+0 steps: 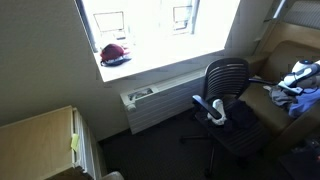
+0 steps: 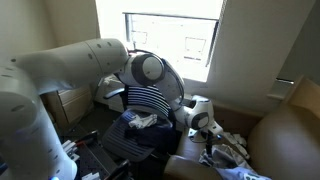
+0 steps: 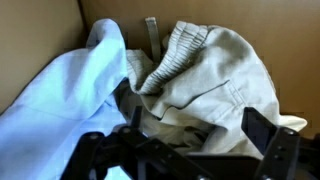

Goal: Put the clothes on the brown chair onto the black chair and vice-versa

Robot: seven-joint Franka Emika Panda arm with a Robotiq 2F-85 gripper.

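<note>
I could read no text, label, brand or number anywhere; the light blue shirt [image 3: 60, 95] and the grey-beige piece [image 3: 215, 80] just below my gripper [image 3: 182, 146] carried no legible print.

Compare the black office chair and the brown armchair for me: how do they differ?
The black chair has a thin curved ribbed back; the brown chair has a tall padded one. The black chair is slim, the brown chair wide and upholstered. The black chair holds a dark navy piece and a small white piece; the brown chair holds a light blue shirt and a grey-beige piece. Both carry clothes and stand side by side.
</note>
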